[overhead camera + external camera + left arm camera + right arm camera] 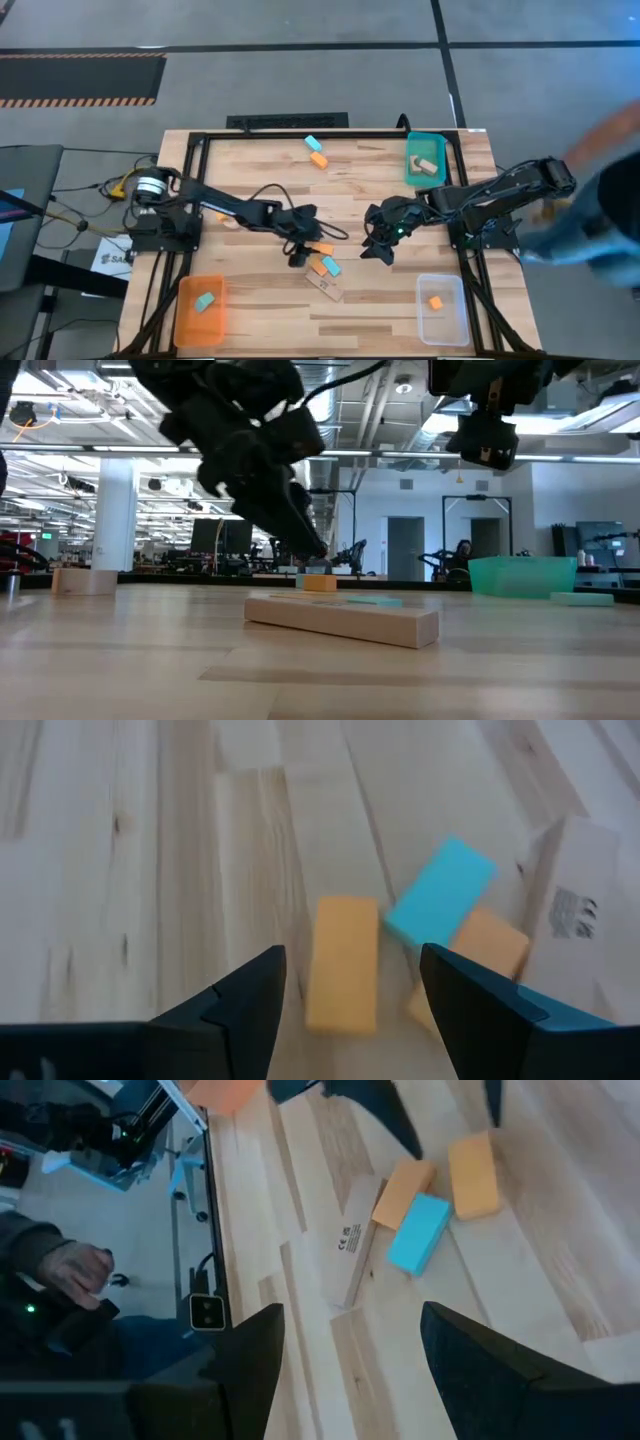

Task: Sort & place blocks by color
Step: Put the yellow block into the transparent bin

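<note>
Tan block lying mid-tabletop beside orange block and teal block. Left tool hovering wide over orange block, lining up grasp. Right tool waiting wide nearby.

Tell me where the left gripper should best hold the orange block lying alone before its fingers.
Probably across the two long sides of the orange block, coming from above. It lies flat, in line with the open left gripper, and its far side is free of the teal block.
</note>
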`<action>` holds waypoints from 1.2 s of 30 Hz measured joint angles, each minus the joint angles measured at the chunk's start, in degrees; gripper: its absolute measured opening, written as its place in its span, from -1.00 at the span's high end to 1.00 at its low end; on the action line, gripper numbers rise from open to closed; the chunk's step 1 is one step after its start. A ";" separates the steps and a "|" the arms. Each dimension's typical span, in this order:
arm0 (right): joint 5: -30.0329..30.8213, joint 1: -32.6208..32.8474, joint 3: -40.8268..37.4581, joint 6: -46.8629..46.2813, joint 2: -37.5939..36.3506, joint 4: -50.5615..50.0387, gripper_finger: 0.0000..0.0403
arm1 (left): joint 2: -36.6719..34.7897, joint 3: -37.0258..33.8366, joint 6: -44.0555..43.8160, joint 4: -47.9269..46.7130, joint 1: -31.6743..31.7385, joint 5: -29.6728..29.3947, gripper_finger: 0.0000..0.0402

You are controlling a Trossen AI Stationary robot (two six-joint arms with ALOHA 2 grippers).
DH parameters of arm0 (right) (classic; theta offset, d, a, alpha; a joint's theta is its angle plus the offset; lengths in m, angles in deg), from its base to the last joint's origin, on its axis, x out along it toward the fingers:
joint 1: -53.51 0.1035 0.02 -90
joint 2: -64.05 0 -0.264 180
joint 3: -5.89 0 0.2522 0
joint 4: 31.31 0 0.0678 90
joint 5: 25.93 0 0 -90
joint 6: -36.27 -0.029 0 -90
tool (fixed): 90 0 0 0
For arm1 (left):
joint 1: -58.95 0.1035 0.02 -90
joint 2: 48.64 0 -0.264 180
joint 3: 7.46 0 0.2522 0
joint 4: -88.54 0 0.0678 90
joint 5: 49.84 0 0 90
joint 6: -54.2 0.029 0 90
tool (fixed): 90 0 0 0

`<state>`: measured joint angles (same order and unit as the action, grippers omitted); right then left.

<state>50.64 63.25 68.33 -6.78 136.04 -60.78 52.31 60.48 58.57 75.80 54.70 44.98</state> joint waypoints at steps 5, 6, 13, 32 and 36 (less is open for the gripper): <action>-0.19 1.23 -0.02 -0.34 0.00 -0.79 -0.29 | 5.98 4.13 5.80 -1.61 -0.22 0.74 -0.10; -0.19 1.49 -0.02 -0.35 -0.02 -0.81 -0.29 | 7.23 4.81 5.91 -2.02 -0.23 0.81 -0.10; -0.13 3.52 -0.02 -0.43 -0.02 -2.05 -0.29 | 10.11 6.05 5.92 -2.52 -0.15 -3.74 -0.10; 0.33 0.97 -0.02 -1.07 -0.02 -1.78 -0.29 | 7.13 5.68 -3.63 -9.01 4.01 5.11 0.52; 2.10 1.97 -0.02 0.11 -0.01 -1.14 -0.29 | 0.93 5.96 -6.70 -7.68 8.67 18.66 0.52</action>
<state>52.73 65.22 68.31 -6.67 136.03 -61.92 53.24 66.44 51.87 68.12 63.37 63.63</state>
